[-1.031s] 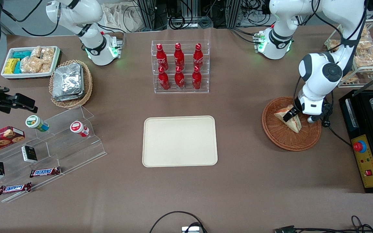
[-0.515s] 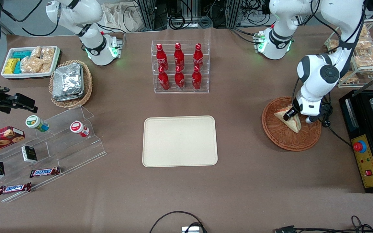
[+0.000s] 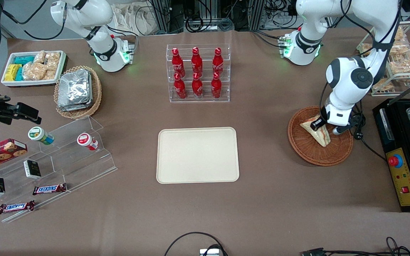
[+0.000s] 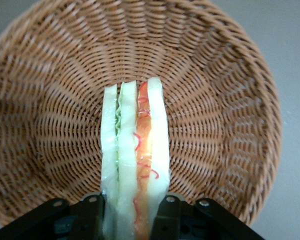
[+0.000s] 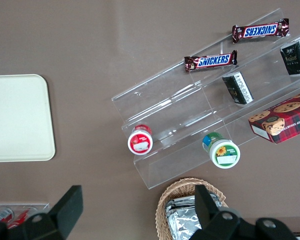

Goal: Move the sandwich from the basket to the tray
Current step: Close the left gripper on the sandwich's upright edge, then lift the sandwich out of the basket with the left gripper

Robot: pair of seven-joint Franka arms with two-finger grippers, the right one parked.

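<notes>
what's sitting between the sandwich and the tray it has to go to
Nothing visible. The gripper is shut on the sandwich in the basket; only bare table lies between that and the tray.

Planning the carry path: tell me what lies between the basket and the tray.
Only bare brown tabletop, by the front view. The gripper holds the sandwich over the basket; the tray sits toward the table's middle.
</notes>
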